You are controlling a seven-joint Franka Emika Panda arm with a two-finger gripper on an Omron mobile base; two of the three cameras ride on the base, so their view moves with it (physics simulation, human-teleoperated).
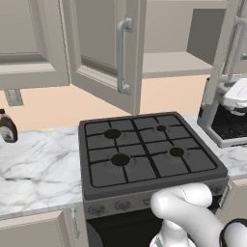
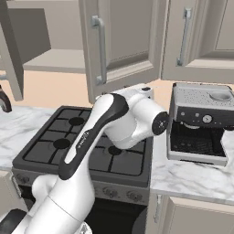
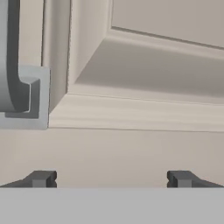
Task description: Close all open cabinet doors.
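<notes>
One taupe cabinet door (image 1: 103,53) (image 2: 123,41) stands swung out over the stove, its silver bar handle (image 1: 123,55) (image 2: 98,50) facing me. A second cabinet door (image 1: 231,43) (image 2: 11,59) hangs open on the other side of the bare shelf (image 1: 173,62). In the hand view my gripper (image 3: 111,179) is open, fingertips (image 3: 41,178) wide apart, very close to the lower framed corner of the door panel (image 3: 144,78). The handle's bottom end (image 3: 17,87) sits at the left there. My wrist (image 2: 144,91) is raised just below the middle door.
Below is a black gas stove (image 1: 144,149) (image 2: 82,141) set in a marble counter (image 1: 34,169). A coffee machine (image 1: 231,116) (image 2: 199,123) stands to its right, and a dark bottle (image 1: 7,126) to its left. Closed doors (image 1: 29,38) (image 2: 201,36) flank the open cabinet.
</notes>
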